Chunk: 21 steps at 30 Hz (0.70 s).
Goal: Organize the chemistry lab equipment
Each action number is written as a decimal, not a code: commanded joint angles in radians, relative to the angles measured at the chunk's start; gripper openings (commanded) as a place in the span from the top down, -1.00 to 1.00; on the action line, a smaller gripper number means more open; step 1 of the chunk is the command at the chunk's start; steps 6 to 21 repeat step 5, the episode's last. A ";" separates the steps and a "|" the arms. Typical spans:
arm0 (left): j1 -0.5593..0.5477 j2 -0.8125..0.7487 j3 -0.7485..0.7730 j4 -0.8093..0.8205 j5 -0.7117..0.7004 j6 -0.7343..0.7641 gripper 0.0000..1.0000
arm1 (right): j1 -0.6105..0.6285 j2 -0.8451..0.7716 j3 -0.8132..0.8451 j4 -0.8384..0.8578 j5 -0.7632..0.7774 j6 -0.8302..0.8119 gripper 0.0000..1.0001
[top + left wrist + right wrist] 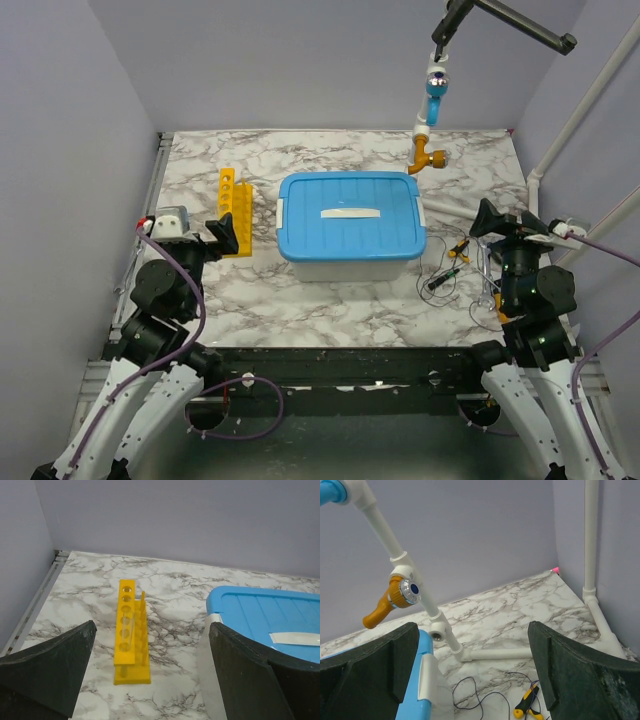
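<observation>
Workspace, overhead and wrist views. Yellow holed tube rack (234, 208) lies on marble table (330, 300), left of blue-lidded bin (350, 212), directly ahead of left gripper (222, 234); its fingers spread wide, holding nothing. Right gripper (503, 222) likewise spread, empty, near small loose items (452, 262) lying right of bin.

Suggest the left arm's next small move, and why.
Probably ease the left pincer forward and down over the yellow tube rack: its jaws stand open and empty, and the rack lies just ahead of it, beside the closed blue-lidded bin.
</observation>
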 commanded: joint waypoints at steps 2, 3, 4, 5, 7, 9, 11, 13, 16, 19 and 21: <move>0.001 -0.001 0.006 0.003 -0.020 0.021 -0.97 | 0.004 -0.003 -0.001 0.024 0.039 -0.013 -0.96; 0.000 -0.001 0.006 0.004 -0.018 0.021 -0.97 | 0.003 -0.003 -0.001 0.022 0.042 -0.012 -0.96; 0.001 -0.002 0.005 0.004 -0.017 0.021 -0.97 | 0.004 -0.003 -0.001 0.022 0.044 -0.013 -0.96; 0.000 -0.007 0.003 0.008 -0.015 0.021 -0.97 | 0.004 -0.003 0.001 0.022 0.045 -0.011 -0.96; 0.000 -0.007 0.003 0.008 -0.015 0.021 -0.97 | 0.004 -0.003 0.001 0.022 0.045 -0.011 -0.96; 0.000 -0.007 0.003 0.008 -0.015 0.021 -0.97 | 0.004 -0.003 0.001 0.022 0.045 -0.011 -0.96; 0.000 -0.007 0.003 0.008 -0.015 0.021 -0.97 | 0.004 -0.003 0.001 0.022 0.045 -0.011 -0.96; 0.000 -0.007 0.003 0.008 -0.015 0.021 -0.97 | 0.004 -0.003 0.001 0.022 0.045 -0.011 -0.96; 0.000 -0.007 0.003 0.008 -0.015 0.021 -0.97 | 0.004 -0.003 0.001 0.022 0.045 -0.011 -0.96; 0.000 -0.007 0.003 0.008 -0.015 0.021 -0.97 | 0.004 -0.003 0.001 0.022 0.045 -0.011 -0.96; 0.000 -0.007 0.003 0.008 -0.015 0.021 -0.97 | 0.004 -0.003 0.001 0.022 0.045 -0.011 -0.96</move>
